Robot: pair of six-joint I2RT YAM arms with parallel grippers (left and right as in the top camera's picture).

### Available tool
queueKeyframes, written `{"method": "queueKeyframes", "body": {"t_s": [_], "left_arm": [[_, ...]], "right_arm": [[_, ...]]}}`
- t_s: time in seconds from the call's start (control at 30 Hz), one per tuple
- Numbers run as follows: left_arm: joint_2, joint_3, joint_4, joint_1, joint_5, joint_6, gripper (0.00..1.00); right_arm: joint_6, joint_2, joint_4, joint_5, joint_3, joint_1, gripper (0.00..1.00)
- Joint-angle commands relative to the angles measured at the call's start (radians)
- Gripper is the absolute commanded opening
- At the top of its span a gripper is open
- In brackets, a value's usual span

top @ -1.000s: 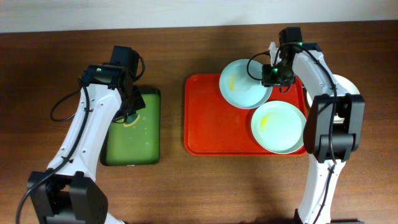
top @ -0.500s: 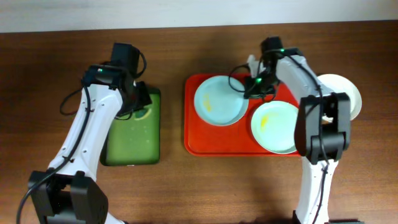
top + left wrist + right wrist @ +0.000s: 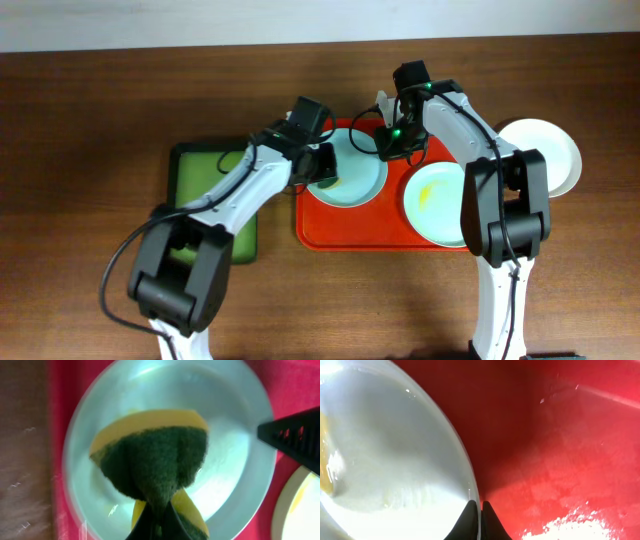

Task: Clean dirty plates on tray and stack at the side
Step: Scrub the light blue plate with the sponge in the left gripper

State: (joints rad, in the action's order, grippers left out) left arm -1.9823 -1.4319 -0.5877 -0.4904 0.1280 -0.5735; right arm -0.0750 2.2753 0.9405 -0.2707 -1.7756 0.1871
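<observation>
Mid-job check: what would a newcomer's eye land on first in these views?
The green-and-yellow sponge pinched in the left tool, over the left plate on the red tray. The right tool clamps that plate's rim. Beside it sits a yellow-smeared plate; a third plate lies off the tray, to the right.

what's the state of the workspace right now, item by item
surface: brown wooden table
job's things: red tray; held plate and smeared plate in it; third plate on the table beside it
clutter: green tray, left of red tray
grippers: left pincer shut on sponge over held plate; right pincer shut on its rim
cables: black cable looping at lower left
surroundings: pale wall behind table
</observation>
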Motion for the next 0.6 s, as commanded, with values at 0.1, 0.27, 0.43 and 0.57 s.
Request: {"method": "queueKeyframes", "body": {"t_s": [0.1, 0.27, 0.43, 0.57], "left_arm": [[-0.105, -0.002, 0.157, -0.053, 0.051, -0.029, 0.00], [-0.219, -0.006, 0.071, -0.029, -0.166, 0.041, 0.00], [-0.218, -0.196, -0.218, 0.029, -0.423, 0.042, 0.00], [-0.222, -0.269, -0.150, 0.029, -0.051, 0.055, 0.00]], "right_arm": [[0.003, 0.009, 0.022, 0.013, 0.010, 0.005, 0.04], [0.003, 0.009, 0.025, 0.013, 0.011, 0.005, 0.04], [0.003, 0.009, 0.024, 0.013, 0.011, 0.004, 0.04], [0.003, 0.009, 0.021, 0.014, 0.010, 0.004, 0.04]]}}
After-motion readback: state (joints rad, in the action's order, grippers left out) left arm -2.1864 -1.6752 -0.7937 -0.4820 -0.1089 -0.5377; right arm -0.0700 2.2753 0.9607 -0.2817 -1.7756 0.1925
